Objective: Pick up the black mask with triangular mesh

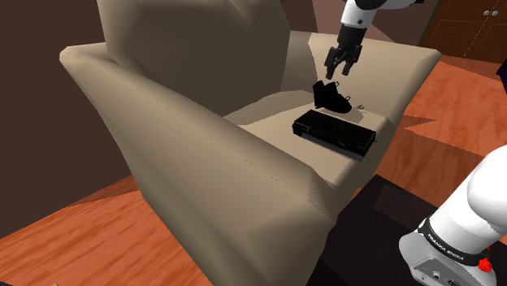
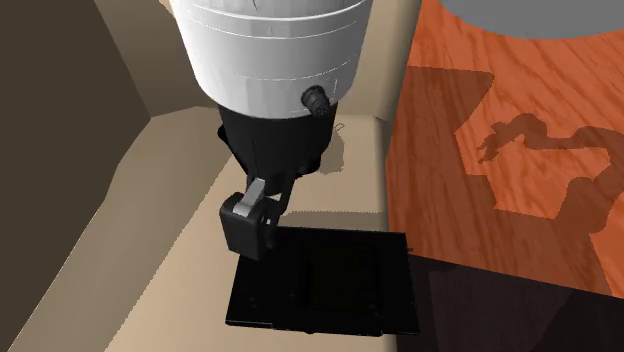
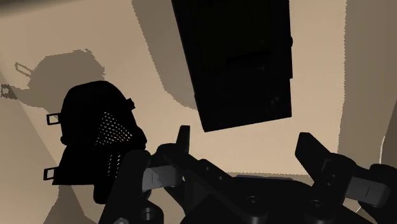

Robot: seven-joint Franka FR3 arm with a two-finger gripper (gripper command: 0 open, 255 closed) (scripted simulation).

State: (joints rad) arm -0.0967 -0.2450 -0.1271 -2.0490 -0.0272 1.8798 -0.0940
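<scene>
The black mask stands on the beige armchair seat, near the far chair arm. In the wrist view the mask shows a dotted mesh patch on its front and small strap buckles at its side. My gripper hangs a little above the mask, open and holding nothing. In the wrist view the gripper has its fingers wide apart over bare seat. The mask lies outside one finger, not between the two.
A flat black box lies on the seat just in front of the mask, also seen from the wrist and from overhead. Tall padded chair arms and the backrest wall in the seat. Orange wooden floor surrounds the chair.
</scene>
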